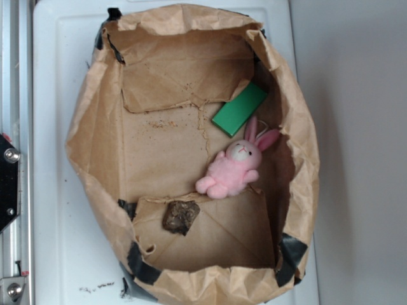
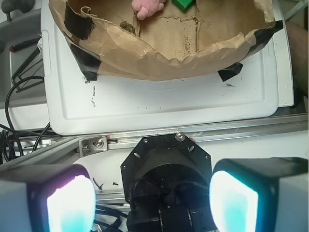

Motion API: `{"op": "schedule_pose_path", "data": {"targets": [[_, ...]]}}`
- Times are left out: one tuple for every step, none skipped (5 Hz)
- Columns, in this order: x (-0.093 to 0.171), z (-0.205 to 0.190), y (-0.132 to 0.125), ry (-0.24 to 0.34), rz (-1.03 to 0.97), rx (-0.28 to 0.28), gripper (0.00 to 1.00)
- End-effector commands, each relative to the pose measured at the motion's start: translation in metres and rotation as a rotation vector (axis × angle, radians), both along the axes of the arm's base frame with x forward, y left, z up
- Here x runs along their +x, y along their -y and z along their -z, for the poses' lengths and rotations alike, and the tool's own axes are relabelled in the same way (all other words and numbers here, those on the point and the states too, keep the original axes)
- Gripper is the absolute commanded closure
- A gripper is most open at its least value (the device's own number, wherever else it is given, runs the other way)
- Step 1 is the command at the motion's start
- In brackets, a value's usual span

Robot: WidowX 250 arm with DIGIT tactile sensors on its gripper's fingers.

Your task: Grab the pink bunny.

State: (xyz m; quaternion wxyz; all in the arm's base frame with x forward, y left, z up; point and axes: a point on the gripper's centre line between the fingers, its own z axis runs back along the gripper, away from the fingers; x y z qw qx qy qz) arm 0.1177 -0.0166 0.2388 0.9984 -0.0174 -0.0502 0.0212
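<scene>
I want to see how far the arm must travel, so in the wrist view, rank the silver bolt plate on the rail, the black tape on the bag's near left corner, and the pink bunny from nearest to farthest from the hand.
1. Silver bolt plate: on the rail, just above the hand, left.
2. Black tape: bag's near left corner.
3. Pink bunny: inside the bag, top edge.

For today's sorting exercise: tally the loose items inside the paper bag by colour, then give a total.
Pink: 1, the pink bunny
Green: 1, the flat green block
Brown: 1, the dark brown lump
Total: 3
</scene>
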Motion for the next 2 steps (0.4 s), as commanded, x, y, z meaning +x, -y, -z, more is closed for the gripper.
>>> {"op": "schedule_pose_path", "data": {"targets": [[0.000, 0.000, 0.000, 0.000, 0.000, 0.000, 0.00], [0.050, 0.021, 0.018, -0.012, -0.182, 0.020, 0.00]]}}
